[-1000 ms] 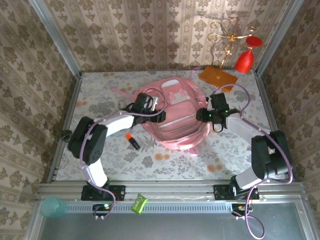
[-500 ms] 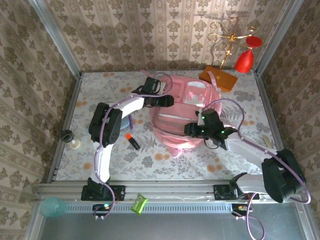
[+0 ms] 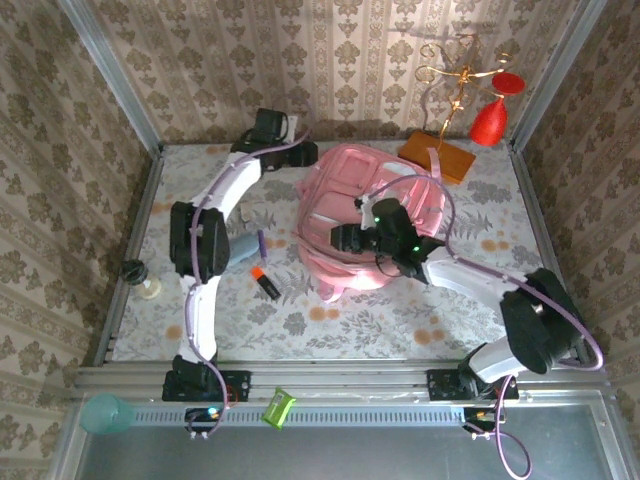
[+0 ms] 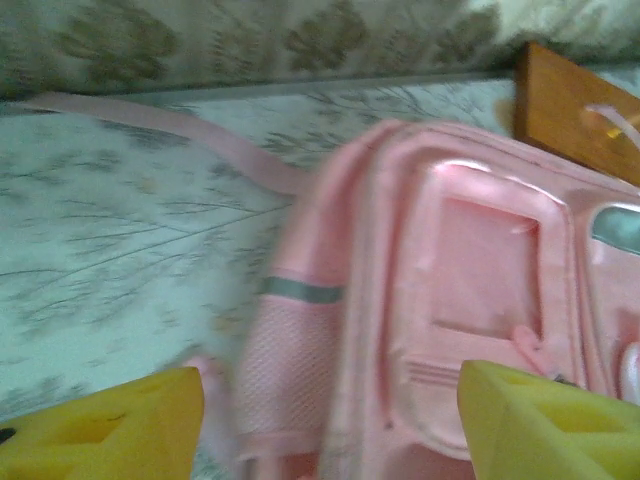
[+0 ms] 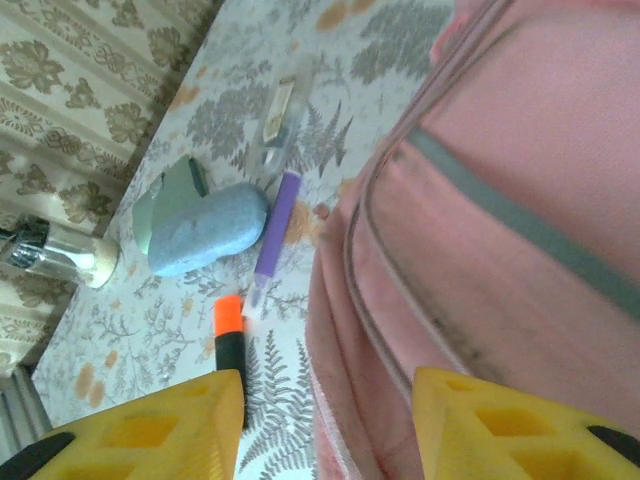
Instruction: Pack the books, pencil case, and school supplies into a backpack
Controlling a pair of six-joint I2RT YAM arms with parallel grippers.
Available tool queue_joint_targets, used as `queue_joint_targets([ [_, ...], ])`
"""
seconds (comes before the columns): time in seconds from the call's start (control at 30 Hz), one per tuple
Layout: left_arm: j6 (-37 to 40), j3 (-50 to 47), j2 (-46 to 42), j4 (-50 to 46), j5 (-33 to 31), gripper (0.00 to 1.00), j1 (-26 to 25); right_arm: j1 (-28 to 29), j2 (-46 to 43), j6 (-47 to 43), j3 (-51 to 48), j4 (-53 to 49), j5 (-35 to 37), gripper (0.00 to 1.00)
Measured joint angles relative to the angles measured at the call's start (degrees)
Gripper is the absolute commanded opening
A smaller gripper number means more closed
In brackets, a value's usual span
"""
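Note:
The pink backpack (image 3: pixel 375 215) lies in the middle of the table, also filling much of the left wrist view (image 4: pixel 480 290) and the right wrist view (image 5: pixel 520 250). My left gripper (image 3: pixel 303 155) is open at its back left corner, its yellow fingers (image 4: pixel 330 425) apart over the mesh side pocket. My right gripper (image 3: pixel 340 238) is open at the bag's left edge, jaws (image 5: pixel 328 425) straddling the zip seam. Left of the bag lie a blue pencil case (image 5: pixel 205 228), a purple pen (image 5: pixel 273 225) and a black-and-orange pen (image 5: pixel 230 345). The books are out of view.
The orange stand base (image 3: pixel 437 155) with a red ornament (image 3: pixel 490 120) sits at the back right. A small bottle (image 3: pixel 148 285) stands near the left edge. A pink strap (image 4: pixel 170 122) trails toward the back wall. A teal cup (image 3: pixel 105 412) and green item (image 3: pixel 278 408) lie beyond the front rail.
The backpack has been shifted right and turned, and my left arm has uncovered the pencil case and purple pen. My left arm swung toward the back wall; my right gripper moved left across the bag.

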Motion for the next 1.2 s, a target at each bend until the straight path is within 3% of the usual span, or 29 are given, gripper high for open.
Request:
queue_joint_targets([
  [0.1,-1.3,-14.6,-11.1,3.5,-2.1,0.67,0.2,-6.5,-2.2,-2.3,0.5,-3.3,0.9,0.51],
  [0.23,-5.8,-37.0,-26.7,9.6,-3.0,0.62,-2.8,-14.6,1.5,-3.9,3.3,-7.7,3.5,0.51],
  [0.37,-9.9,-48.1,-32.2,11.6,-1.3,0.61,-9.0,-19.6,8.0,-5.0,6.6,-10.8,4.5,0.52],
  [0.5,-13.5,-49.1,-28.6,15.1,3.0,0.60,-14.4,-23.1,11.5,-6.6,8.4,-14.4,6.2,0.52],
  [0.63,-14.9,-46.9,-22.9,17.1,5.1,0.60,-15.5,-24.1,12.8,-7.0,8.8,-16.9,5.6,0.51],
  [0.83,-14.7,-43.6,-18.4,17.8,6.6,0.60,-11.6,-22.4,7.1,-3.0,-0.6,-11.6,1.7,0.49],
  [1.0,-13.0,-37.3,-13.5,17.4,6.4,0.61,-6.9,-14.6,2.8,1.0,-5.9,-7.6,-1.0,0.50],
  [1.1,-11.9,-34.3,-12.1,17.0,6.0,0.61,-4.9,-10.8,1.3,-1.0,-5.7,-8.9,-0.1,0.50],
  [1.2,-10.9,-33.5,-12.2,16.3,5.9,0.62,-4.0,-10.8,-1.7,-5.9,-5.0,-13.5,4.4,0.51],
])
